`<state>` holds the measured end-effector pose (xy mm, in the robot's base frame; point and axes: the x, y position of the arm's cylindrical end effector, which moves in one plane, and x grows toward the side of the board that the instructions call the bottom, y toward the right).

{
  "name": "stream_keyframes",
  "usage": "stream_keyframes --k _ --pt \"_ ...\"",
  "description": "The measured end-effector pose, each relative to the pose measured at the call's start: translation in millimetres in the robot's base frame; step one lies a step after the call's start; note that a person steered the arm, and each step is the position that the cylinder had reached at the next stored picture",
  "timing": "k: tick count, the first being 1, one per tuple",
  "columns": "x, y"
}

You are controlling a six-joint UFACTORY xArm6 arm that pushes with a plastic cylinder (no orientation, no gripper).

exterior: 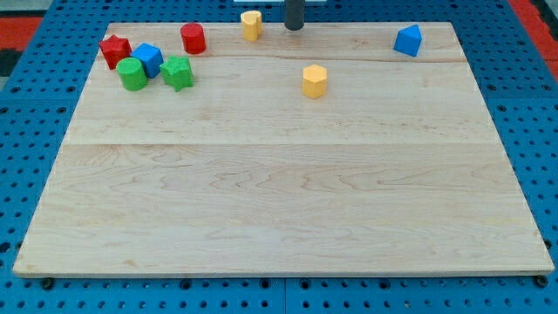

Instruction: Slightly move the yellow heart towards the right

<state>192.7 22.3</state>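
Observation:
The yellow heart (251, 24) stands at the top edge of the wooden board (279, 201), a little left of centre. My tip (295, 28) is a dark rod end just to the heart's right, about a block's width away and not touching it. A second yellow block, a hexagon (315, 80), lies below and to the right of the tip.
A red cylinder (193, 38) stands left of the heart. At the top left sit a red star (114, 51), a blue cube (147, 59), a green cylinder (132, 74) and a green star (177, 72). A blue block (407, 40) is at the top right.

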Motion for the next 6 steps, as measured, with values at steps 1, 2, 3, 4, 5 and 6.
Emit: stream_keyframes --k 1,2,3,4,5,6 --pt "0 -14" --pt "11 -107" --pt "73 -136" --pt "82 -107" --pt "89 -66" --pt "138 -44"
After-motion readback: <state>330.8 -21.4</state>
